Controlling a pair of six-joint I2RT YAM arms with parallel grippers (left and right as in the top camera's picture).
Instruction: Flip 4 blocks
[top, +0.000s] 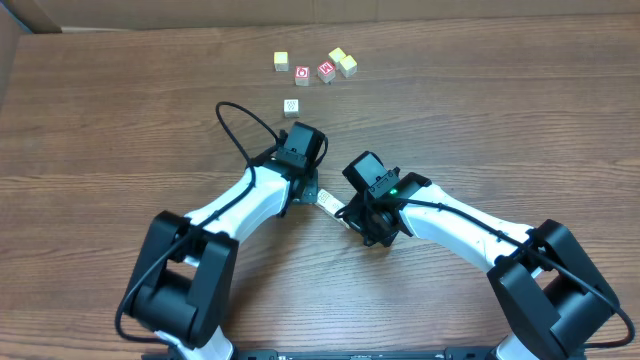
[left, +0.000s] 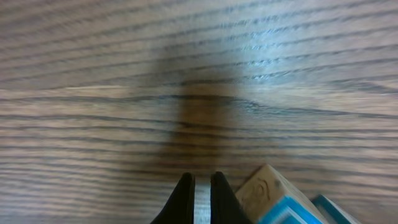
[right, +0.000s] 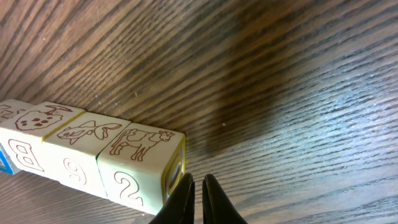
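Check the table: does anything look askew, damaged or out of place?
Nothing looks damaged or spilled. The blocks lie in a tidy row, sides touching, between the left end effector and the right end effector, both shut. Only the white dotted cube sits alone, apart from the far cluster of cubes.

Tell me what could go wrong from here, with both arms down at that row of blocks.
1. The right fingers are shut, right beside the cow block; opening there could shove it.
2. The blocks in the row touch each other, so nudging one may shift its neighbours.
3. The left fingers, also shut, sit by the blue-edged block, seemingly at the row's other end; working so close, they could clash with the right ones.
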